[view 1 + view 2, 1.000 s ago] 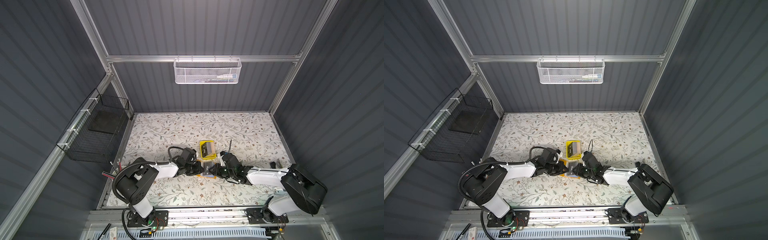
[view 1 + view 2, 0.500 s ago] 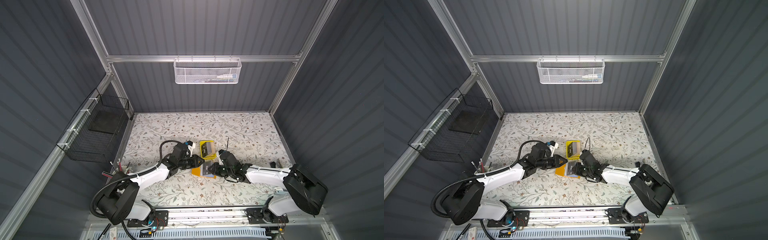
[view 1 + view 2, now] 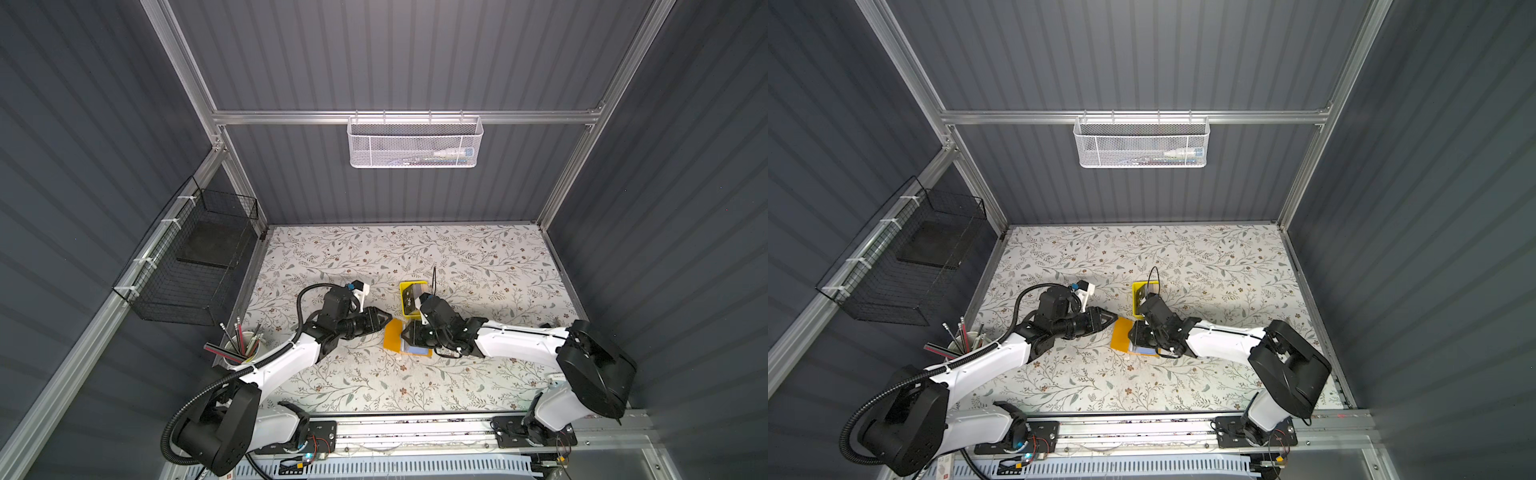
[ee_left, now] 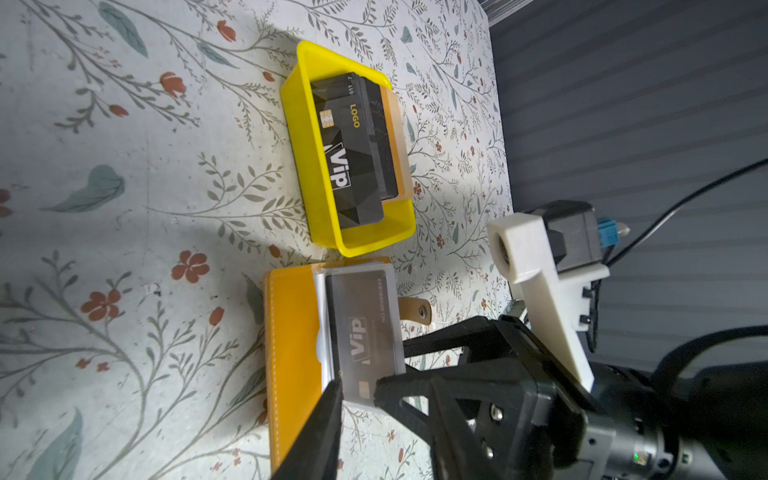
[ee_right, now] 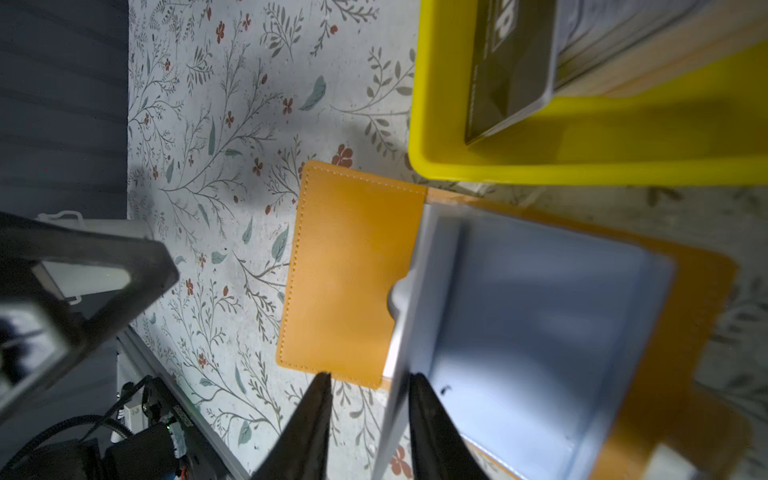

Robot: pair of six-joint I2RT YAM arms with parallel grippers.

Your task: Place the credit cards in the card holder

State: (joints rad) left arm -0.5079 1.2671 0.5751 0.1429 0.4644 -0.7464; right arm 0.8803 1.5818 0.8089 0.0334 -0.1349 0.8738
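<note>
The mustard card holder (image 3: 392, 338) (image 3: 1120, 336) (image 4: 291, 353) (image 5: 349, 270) lies open on the floral table, against the small yellow tray (image 4: 365, 245) (image 5: 582, 166). A Vip credit card (image 4: 361, 324) shows greyish through the top bluish sleeve page (image 5: 519, 311). Black Vip credit cards (image 4: 349, 153) (image 5: 507, 62) lean in the tray. My left gripper (image 3: 388, 319) (image 3: 1113, 318) hovers just left of the holder, open and empty. My right gripper (image 3: 406, 332) (image 5: 370, 399) is open, with the raised sleeve page's edge between its jaws, against one of them.
The holder's snap strap (image 4: 411, 309) sticks out on its right side. A cup of pencils (image 3: 243, 345) stands by the left arm. A black wire basket (image 3: 195, 257) hangs on the left wall, a white mesh basket (image 3: 415, 141) on the back wall.
My left gripper has drawn back leftward off the holder and opened, leaving the card in the sleeve. The right gripper's jaws have parted a little and stay at the sleeve page.
</note>
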